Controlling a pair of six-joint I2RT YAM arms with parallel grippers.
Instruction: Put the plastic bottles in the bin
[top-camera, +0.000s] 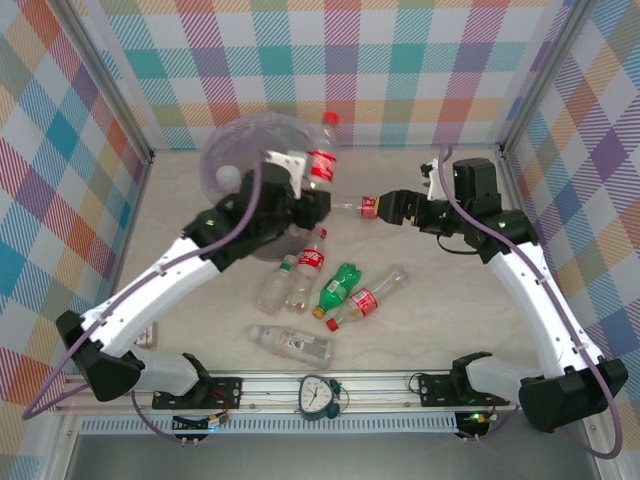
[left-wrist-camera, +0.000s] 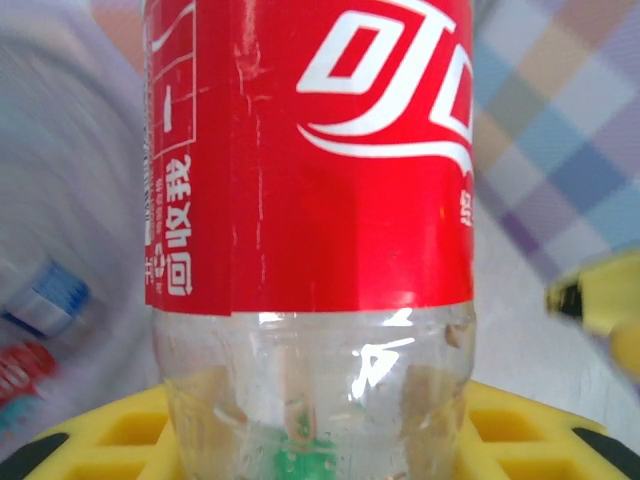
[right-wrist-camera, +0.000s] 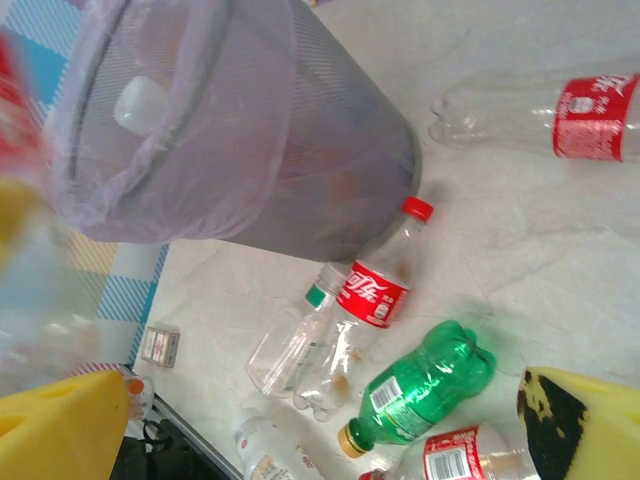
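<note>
The left claw (top-camera: 316, 200) is squeezed tight on the bottom of a bottle (top-camera: 320, 162) with a red label and a red cap. The bottle is up in the air, standing almost straight. It is just beside the bin (top-camera: 250, 135), not over it yet. The right claw (top-camera: 380, 207) is close by with its fingers wide apart. It holds nothing that I can make out (a small red bit sits at its tips, too small to tell).

I think the step in hand is carrying this bottle to the bin. The next move looks like a short swing to the left, till the bottle hangs above the bin's big round mouth, and then letting go. The mouth is wide, so aiming should be easy. The right claw is free to go down for one of the other bottles (top-camera: 312, 262) on the table (top-camera: 450, 320), maybe the green bottle (top-camera: 342, 283).
</note>
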